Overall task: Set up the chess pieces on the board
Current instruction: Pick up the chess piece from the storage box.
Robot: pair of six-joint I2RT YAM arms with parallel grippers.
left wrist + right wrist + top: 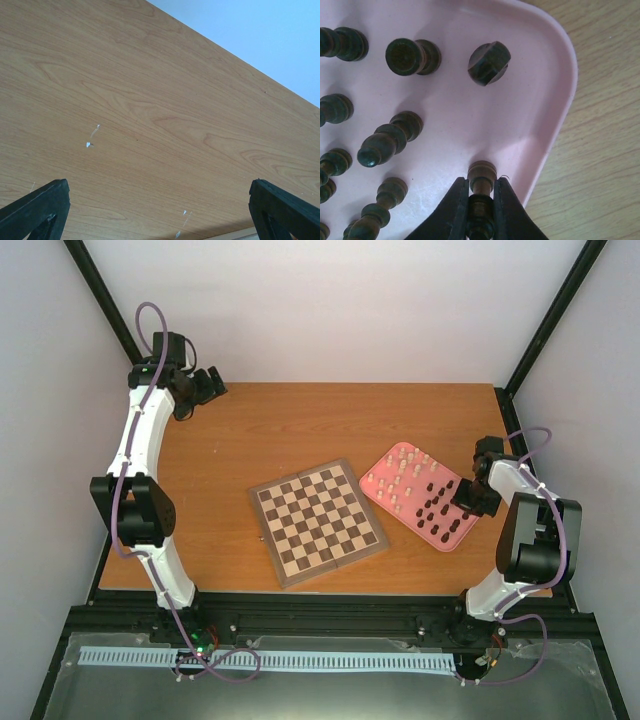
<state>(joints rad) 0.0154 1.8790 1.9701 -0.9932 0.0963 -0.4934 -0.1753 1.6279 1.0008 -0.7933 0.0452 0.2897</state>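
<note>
One dark piece (482,175) is pinched by the neck in the right gripper (481,185), jaws shut, bottom centre of frame, by the pink tray (545,100) corner. Prob. gripped for lifting upright. Mid frame, the board (318,522) has no pieces. Upper left, the left gripper (205,388) gapes, holding nothing.

top: overhead, whole table (300,430) | left wrist: close, table | right wrist: close, tray (520,125)
</note>
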